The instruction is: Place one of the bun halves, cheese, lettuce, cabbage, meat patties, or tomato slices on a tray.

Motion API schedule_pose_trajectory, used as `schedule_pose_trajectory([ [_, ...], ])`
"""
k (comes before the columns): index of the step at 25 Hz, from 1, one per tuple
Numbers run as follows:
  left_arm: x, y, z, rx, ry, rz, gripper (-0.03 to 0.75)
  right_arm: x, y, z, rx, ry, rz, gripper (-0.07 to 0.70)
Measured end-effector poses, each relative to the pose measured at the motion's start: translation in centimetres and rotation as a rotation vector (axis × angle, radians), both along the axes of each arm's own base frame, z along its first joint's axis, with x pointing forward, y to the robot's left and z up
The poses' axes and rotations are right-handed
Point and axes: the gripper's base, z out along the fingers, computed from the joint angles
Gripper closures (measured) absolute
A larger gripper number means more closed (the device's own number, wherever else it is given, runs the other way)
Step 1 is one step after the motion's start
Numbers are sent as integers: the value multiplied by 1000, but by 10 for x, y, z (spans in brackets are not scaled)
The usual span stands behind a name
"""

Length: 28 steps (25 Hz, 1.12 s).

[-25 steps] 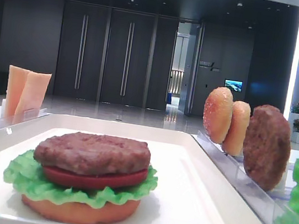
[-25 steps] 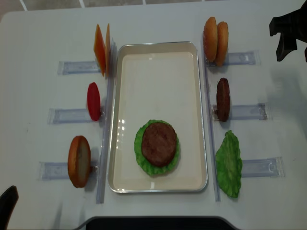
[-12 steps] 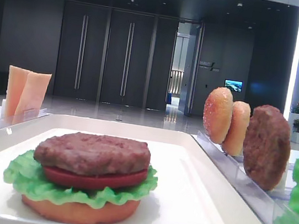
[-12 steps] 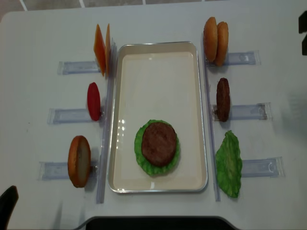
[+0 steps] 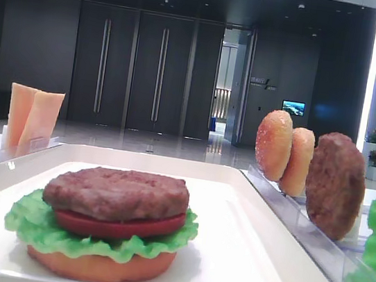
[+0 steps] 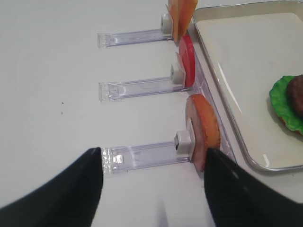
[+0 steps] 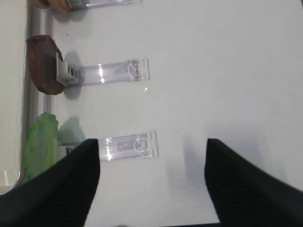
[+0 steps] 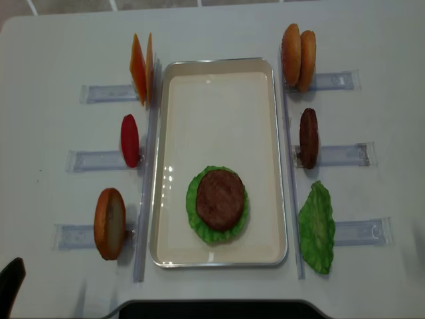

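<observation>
Brown, grainy meat patty point(image 8: 308, 138) stands on edge beside the white rimmed tray's point(image 8: 282, 159) right rim; you'd likely pinch its stiff, light flat faces. Both grippers point(image 7: 151, 189) point(image 6: 151, 189) gape empty.

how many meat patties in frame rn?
2. One patty tops the stack on the tray, over tomato and lettuce. The other patty stands on edge in the rack right of the tray. None seem hidden.
</observation>
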Motion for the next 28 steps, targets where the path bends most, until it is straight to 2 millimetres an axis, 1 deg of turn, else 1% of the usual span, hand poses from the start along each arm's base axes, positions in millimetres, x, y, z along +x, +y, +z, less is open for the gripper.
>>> schedule_pose_trajectory([
  [3,0,0,0,0,0,0,202,-28,-3,-7,7,-83,0,176],
  [6,0,0,0,0,0,0,202,-50,-5,-17,13,-152,1,176],
  [10,0,0,0,0,0,0,202,-69,-6,-36,-4,-244,25,176],
  [14,0,0,0,0,0,0,202,-80,-7,-55,-12,-332,37,176],
  [16,0,0,0,0,0,0,202,-84,-8,-61,-19,-372,44,176],
  [19,0,0,0,0,0,0,202,-90,-8,-64,-31,-414,56,176],
  [28,0,0,0,0,0,0,202,-89,-8,-71,-48,-387,70,178],
])
